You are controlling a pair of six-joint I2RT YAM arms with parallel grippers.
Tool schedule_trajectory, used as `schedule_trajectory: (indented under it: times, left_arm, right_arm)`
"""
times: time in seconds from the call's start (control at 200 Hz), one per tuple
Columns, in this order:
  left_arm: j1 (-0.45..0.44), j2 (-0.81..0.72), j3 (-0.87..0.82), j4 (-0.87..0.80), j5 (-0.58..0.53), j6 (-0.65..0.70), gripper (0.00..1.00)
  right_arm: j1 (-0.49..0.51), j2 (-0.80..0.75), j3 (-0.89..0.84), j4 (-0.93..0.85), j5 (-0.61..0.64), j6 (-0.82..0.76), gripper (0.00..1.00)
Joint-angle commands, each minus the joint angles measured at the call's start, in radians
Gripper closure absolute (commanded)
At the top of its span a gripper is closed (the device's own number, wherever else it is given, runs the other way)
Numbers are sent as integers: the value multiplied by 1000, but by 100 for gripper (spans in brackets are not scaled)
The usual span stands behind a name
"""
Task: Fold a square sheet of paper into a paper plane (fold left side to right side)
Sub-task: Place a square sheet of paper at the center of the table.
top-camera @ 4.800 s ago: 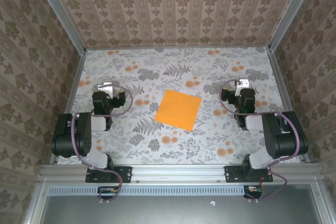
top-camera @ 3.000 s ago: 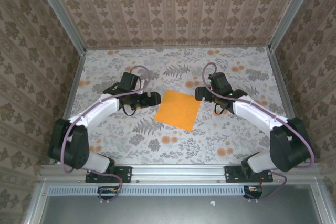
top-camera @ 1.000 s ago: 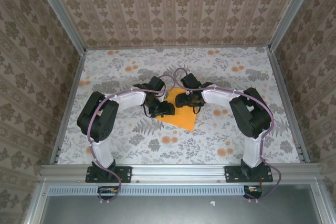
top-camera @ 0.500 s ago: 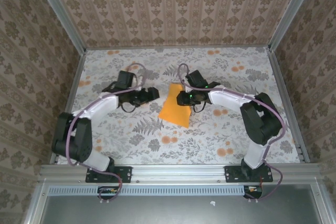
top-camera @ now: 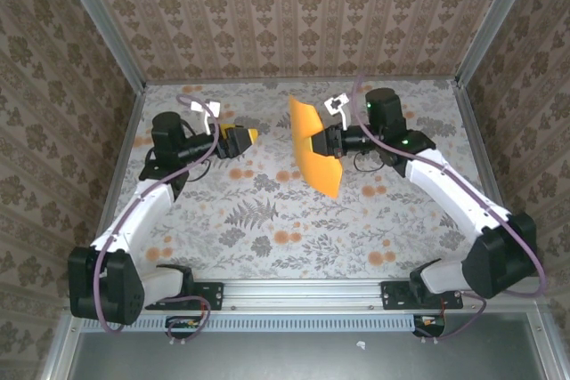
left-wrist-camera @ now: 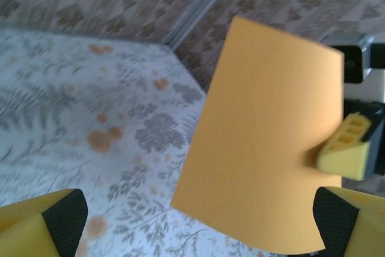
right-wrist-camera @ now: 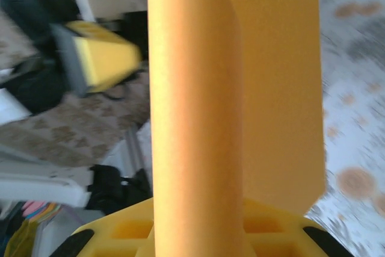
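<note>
Top external | right gripper [top-camera: 318, 143] pinches square sheet of paper [top-camera: 326, 175] upright, toward far edge of table [top-camera: 267, 238] | left gripper [top-camera: 245, 137] spread wide

Enclosure: beige damask-papered walls [top-camera: 303, 15] on three sides, grey-white floral cloth [top-camera: 267, 238] with orange blooms underfoot, aluminium rail [top-camera: 303, 289] along near edge.

Grey-white flower-print cloth [top-camera: 267, 229], brown patterned walls [top-camera: 294, 15] on three sides, aluminium rail [top-camera: 303, 292] along the near edge.
</note>
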Motion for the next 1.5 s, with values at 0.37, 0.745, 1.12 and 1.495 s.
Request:
schedule_trajectory:
  times: [0.37,0.745,1.12,1.495]
  left_arm:
    - [-152,73,277,133,275,18,1]
    - [-210,77,343,-44,254,113,85]
    - [-206,152,188,-191,0,97,100]
    - [-203,474,8,-115,-113,73,100]
  right_arm:
    - [14,-105,177,-48,-232,-36,76]
    - [-26,-124,144,-131,-61,-109,65]
    - [-66,-156,43,-302,541,-124,0]
    - [-65,-66,-181,-159,534,115,17]
